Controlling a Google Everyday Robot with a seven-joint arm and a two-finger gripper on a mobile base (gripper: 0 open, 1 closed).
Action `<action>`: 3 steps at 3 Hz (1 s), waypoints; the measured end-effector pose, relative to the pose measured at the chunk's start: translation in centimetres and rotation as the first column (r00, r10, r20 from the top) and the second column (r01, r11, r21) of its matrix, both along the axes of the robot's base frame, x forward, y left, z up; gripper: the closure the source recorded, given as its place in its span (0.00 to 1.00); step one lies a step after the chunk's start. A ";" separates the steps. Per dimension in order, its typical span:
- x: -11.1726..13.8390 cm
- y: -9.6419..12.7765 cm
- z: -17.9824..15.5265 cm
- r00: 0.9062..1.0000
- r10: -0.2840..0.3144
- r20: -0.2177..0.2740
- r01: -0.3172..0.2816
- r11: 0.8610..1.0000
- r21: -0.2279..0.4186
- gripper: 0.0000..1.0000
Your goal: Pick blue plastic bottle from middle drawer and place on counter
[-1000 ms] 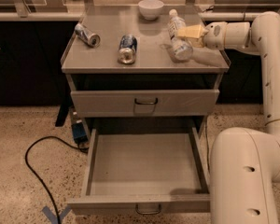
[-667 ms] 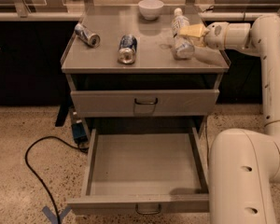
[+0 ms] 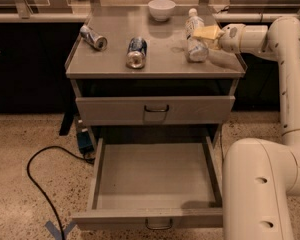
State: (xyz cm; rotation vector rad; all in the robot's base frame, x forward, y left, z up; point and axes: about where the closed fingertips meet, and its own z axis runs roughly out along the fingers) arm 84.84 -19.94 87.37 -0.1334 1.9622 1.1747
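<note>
- Blue plastic bottle [image 3: 194, 36] is out of the drawer and on the bench [image 3: 115, 59], in the upper right of the frame, left of the bench's right rim.
- Change over the last second: the bottle has come up from a strong lean to nearly upright. Its white cap is now higher and more directly over the ribbed base, and the base looks to be touching the bench.
- The tool [image 3: 204, 33] has swung with it and sits at the bottle's right side at mid-height. Its pale yellow pads are closed on the body, so the bottle is gripped, not freed.
- The arm [image 3: 290, 59] reaches in from the right edge of the frame.
- For the task, I judge the carry to be done and the placing to be in its last part. What is left is to let go and draw the tool back rightward without knocking the bottle over, since it is tall, light and narrow at the foot.
- The middle drawer [image 3: 155, 176], in the lower centre of the frame, stands pulled out with nothing in it. The drawer above it [image 3: 155, 109] is shut.
- Two drink cans lie on their sides on the bench, one at the left [image 3: 93, 37] and one at the centre [image 3: 136, 52], both well apart from the bottle. A white bowl [image 3: 161, 9] stands at the back, near the bottle's upper left.
- Writing: the bottle's pale label carries dark print and the cans have blue-and-silver printing, but no word or brand can be read on any of them.
</note>
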 end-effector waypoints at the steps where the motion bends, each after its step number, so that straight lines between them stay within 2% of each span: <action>1: 0.0 0.0 0.0 1.000 0.000 0.000 0.000 1.000 0.000 0.81; 3: 0.0 0.0 0.0 1.000 0.000 0.000 0.000 1.000 0.000 0.36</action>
